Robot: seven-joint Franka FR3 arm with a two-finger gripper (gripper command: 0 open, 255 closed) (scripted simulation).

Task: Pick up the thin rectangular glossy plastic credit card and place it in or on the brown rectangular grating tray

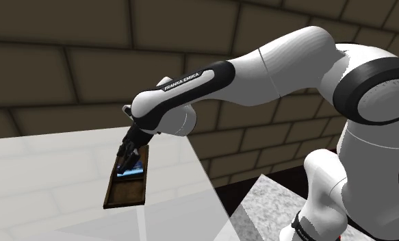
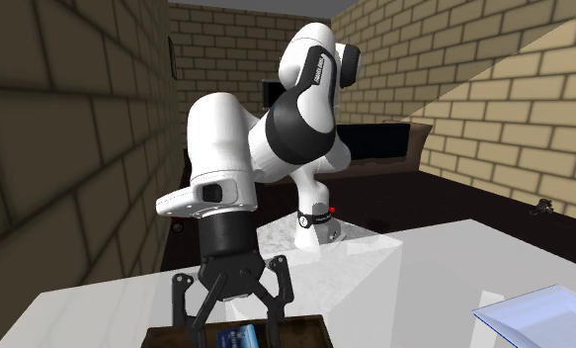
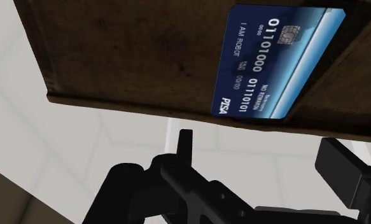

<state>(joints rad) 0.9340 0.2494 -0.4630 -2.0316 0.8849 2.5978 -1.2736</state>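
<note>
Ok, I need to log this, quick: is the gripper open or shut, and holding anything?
Gripper: open, holding nothing. The card lies on the tray, untouched by the fingers.

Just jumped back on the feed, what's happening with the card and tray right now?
The arm's black gripper hangs open just above the brown tray, which sits on the white table. The blue credit card lies flat inside the tray near the middle, and neither finger touches it. The placement looks done.
</note>
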